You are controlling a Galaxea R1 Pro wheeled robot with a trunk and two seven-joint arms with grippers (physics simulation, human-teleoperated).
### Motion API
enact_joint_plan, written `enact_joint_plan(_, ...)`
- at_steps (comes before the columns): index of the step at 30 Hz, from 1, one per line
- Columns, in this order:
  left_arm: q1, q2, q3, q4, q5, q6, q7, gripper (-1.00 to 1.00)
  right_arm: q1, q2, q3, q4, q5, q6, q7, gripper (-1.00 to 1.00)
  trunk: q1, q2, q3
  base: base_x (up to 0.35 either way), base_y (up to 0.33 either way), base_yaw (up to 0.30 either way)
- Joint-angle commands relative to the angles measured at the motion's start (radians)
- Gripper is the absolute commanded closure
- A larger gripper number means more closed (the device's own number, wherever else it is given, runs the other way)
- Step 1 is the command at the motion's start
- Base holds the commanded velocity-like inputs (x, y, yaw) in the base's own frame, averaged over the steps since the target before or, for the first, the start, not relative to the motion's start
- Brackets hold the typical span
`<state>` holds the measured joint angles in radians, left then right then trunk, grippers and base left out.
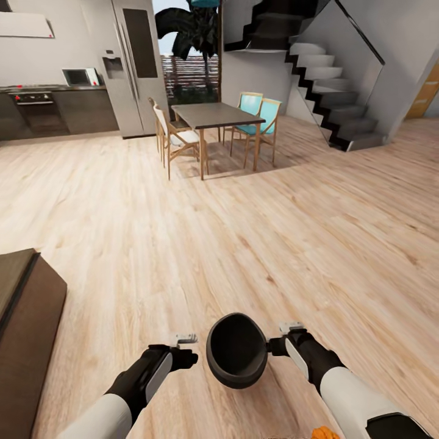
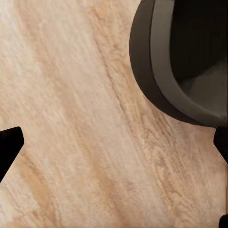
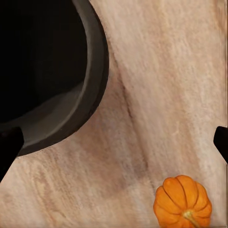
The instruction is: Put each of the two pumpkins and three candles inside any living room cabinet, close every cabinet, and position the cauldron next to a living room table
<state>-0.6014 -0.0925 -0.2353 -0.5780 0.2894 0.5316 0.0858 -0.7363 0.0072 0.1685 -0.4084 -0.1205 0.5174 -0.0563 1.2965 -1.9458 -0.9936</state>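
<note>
Fingers (image 2: 9, 147) of the left gripper (image 1: 186, 355) set wide apart in the left wrist view, with bare floor (image 2: 80, 118) between them and nothing gripped. Just to their right, the cauldron (image 1: 236, 350), close to but seemingly clear of the tips. Same wide spread on the right gripper (image 1: 275, 346): in its wrist view one tip overlapping the pot's grey rim, the other out over the planks, so not clamped on anything. Contact with the rim hard to judge. Cauldron therefore near the robot, low over the floor or on it, mouth up and empty, bracketed left and right by the two open grippers. Likely posed this way because too broad for one gripper, hence a two-sided squeeze or a pinch on the rim before carrying. Pumpkin (image 3: 183, 202) on the floor near and right of the pot, stem showing, seen also as an orange scrap by the right forearm in the head view. Not yet put away, so cabinet work left to do. To the near left, the corner of a low dark-brown unit (image 1: 24, 317), possibly the cabinet, with no drawer seen open on the part in view. Far ahead across open planks, a dining table (image 1: 216, 114) with chairs, then fridge and stairs beyond. No candles in sight.
</note>
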Motion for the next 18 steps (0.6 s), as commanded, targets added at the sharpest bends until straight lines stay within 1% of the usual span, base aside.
enact_joint_plan(1,0.0,0.001,0.001,0.0,0.007,0.0,0.0,-1.0,0.0,0.0,0.0,0.0,0.0,-0.001,0.0,-1.0,0.0,0.0,0.001,0.0,0.0,-0.276)
enact_joint_plan(5,0.0,0.004,0.001,0.0,0.034,0.0,0.001,-1.0,0.0,0.001,0.0,0.0,-0.008,-0.001,0.001,-1.0,0.0,0.0,0.004,0.0,0.0,-0.276)
enact_joint_plan(10,0.0,0.006,0.001,-0.003,0.04,-0.001,0.001,-1.0,0.0,0.0,0.0,0.0,-0.051,0.0,0.001,-1.0,0.0,0.0,0.008,0.0,0.0,-0.262)
enact_joint_plan(13,0.0,0.007,0.001,-0.003,0.04,-0.001,0.001,-1.0,0.0,-0.001,0.001,0.0,-0.061,-0.001,0.0,-1.0,0.0,0.0,0.008,0.0,0.0,-0.087)
enact_joint_plan(18,0.0,0.007,0.001,-0.001,0.04,-0.003,0.001,-1.0,0.006,-0.001,0.003,0.003,-0.063,-0.007,0.001,-1.0,0.0,0.0,0.009,0.0,0.0,-0.014)
